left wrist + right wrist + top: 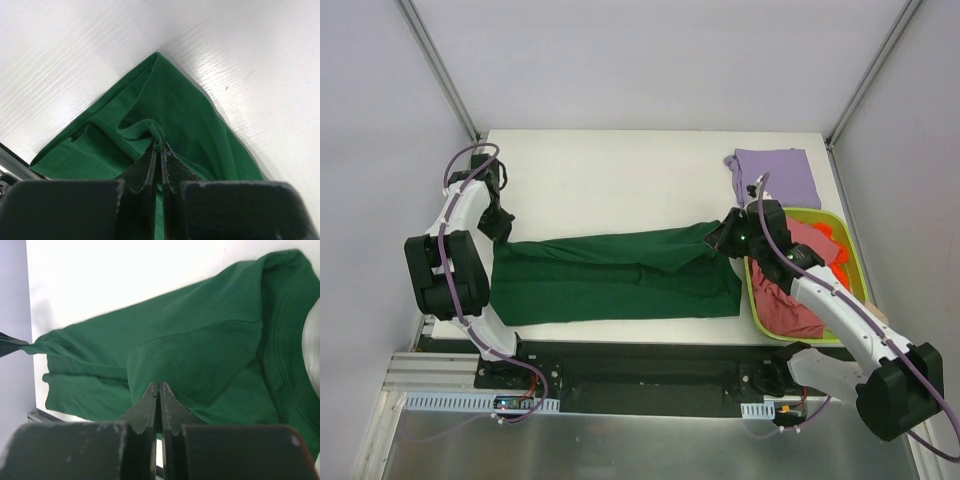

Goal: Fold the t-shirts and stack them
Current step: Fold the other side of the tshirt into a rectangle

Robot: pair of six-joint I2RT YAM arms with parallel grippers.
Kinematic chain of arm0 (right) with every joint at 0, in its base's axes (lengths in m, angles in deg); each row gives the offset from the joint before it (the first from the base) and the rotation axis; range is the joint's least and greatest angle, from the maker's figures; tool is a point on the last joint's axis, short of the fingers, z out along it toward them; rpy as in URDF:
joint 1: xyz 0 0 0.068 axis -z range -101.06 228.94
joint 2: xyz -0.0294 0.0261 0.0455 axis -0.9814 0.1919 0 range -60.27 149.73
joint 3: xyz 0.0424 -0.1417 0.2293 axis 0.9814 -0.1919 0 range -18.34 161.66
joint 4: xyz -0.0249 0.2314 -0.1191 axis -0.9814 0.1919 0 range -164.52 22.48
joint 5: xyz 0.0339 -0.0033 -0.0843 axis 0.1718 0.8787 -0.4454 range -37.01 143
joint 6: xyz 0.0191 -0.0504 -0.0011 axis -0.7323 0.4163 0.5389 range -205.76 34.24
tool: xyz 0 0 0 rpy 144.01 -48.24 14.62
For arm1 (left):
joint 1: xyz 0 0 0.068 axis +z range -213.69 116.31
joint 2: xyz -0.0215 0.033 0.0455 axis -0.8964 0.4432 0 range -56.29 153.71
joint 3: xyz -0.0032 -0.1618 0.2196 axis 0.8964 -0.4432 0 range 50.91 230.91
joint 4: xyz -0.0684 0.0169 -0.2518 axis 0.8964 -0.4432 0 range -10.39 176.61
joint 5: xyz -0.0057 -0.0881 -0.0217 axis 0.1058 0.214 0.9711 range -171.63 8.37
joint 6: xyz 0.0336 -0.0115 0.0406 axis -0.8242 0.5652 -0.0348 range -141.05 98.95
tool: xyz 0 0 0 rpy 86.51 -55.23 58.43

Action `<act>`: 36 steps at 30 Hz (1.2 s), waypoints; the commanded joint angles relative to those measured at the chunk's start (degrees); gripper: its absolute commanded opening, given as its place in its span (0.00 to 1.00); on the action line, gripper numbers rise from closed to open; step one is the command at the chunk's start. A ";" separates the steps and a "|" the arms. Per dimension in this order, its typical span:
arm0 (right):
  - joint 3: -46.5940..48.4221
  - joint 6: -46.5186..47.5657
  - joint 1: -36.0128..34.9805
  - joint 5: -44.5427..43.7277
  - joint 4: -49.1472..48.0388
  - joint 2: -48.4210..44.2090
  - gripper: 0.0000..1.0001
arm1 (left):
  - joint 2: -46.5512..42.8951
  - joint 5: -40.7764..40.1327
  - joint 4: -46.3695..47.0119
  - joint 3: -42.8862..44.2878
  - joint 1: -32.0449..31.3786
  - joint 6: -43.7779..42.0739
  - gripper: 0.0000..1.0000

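Now, lime basket (752,296) holding pinkish-red t-shirt (790,306), orange objects (826,232)

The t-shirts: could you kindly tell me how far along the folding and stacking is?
Done, apparently: the lilac shirt lies roughly folded at the table's far right corner. In hand: the dark green shirt, stretched across the table, with the left fingers and right fingers pinching opposite ends. Left: the pinkish-red shirt, crumpled in the lime-green basket; no stack yet.

The white table (620,160) carries the dark green t-shirt (610,275), lilac t-shirt (780,175) and lime-green basket (752,300).
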 commanded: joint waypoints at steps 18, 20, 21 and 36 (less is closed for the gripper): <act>-6.00 -5.00 -4.17 -2.42 6.75 -7.09 0.02 | -3.43 -1.08 1.03 -5.50 1.40 0.28 0.00; -7.50 -5.44 -4.35 -3.21 8.06 -7.61 0.04 | -3.78 -1.69 1.12 -7.17 1.40 0.72 0.17; -8.20 -5.70 -4.52 -3.65 8.76 -7.97 0.05 | -4.31 -2.30 1.12 -8.22 1.40 1.24 0.29; -9.27 2.29 -4.61 -18.60 2.80 0.11 0.06 | -17.05 2.60 2.69 -11.13 -11.76 2.23 0.99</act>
